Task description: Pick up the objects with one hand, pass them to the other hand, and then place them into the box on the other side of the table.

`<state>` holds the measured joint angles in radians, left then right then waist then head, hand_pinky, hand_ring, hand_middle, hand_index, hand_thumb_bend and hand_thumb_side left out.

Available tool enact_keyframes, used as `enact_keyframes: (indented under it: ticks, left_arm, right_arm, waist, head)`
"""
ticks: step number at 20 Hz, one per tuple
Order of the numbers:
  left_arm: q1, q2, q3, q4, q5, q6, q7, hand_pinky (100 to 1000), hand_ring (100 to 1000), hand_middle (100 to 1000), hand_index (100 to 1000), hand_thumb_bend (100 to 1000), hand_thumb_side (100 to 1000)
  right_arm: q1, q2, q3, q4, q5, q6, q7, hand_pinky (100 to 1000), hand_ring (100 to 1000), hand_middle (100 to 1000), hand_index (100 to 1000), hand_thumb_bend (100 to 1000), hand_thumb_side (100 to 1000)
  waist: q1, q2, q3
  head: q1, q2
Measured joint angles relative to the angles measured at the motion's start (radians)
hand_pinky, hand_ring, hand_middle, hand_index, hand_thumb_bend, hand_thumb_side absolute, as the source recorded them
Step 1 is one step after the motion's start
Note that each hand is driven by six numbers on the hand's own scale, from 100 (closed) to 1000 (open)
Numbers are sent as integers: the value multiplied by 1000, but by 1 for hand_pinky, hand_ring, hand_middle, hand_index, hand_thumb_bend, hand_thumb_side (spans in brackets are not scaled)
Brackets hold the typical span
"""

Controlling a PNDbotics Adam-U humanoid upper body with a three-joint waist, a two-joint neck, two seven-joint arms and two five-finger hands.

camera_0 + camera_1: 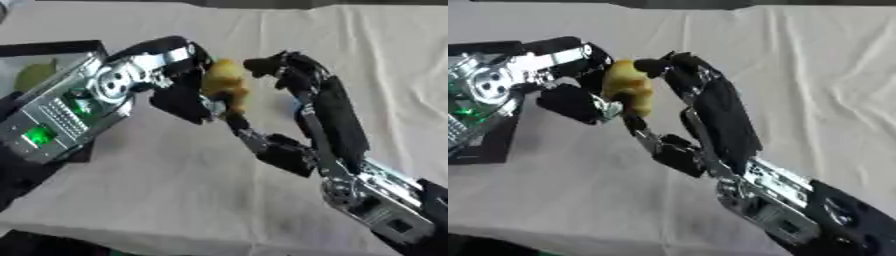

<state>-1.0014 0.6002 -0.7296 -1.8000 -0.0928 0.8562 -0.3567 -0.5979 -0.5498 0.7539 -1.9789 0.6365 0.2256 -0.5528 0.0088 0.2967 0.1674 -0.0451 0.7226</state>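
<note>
R hand (302, 95) + L hand (179, 85) on yellow obj (225, 79)

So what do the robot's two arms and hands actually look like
Both hands, left hand and right hand, are black, with silver metal at the finger joints. The forearms are silver metal with black covers; the left forearm has green lights and a vent grille.

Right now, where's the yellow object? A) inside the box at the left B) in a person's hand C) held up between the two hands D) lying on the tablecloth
C: the yellow object sits above the cloth between the left hand and the right hand, with fingers of both at its sides; it is not in the box at the left edge.
</note>
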Motion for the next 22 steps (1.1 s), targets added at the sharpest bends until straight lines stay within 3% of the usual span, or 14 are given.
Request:
enact_keyframes:
  ticks: [5,11,17,22]
  left_arm:
    - [2,0,-3,18,18,18,18,696,520,303,337,100,245]
    - [19,7,18,12,23,36,52,684,516,296,338,100,246]
    - [58,54,110,-31,34,44,129,678,514,293,340,100,244]
    - [101,106,208,-49,71,50,219,679,516,296,344,100,245]
  right_arm:
    - [0,0,0,0,34,33,56,521,791,704,852,471,100]
    - [0,0,5,0,56,62,96,526,797,718,854,443,100]
    - [0,0,5,0,50,67,97,509,782,701,835,350,100]
    - [0,0,-5,0,8,66,77,498,766,682,814,242,100]
  waist:
    - [0,0,0]
    - [1,0,-1]
    - [1,0,0]
    - [0,0,-1]
  head:
    - [1,0]
    - [2,0]
    - [12,-1]
    - [45,-5]
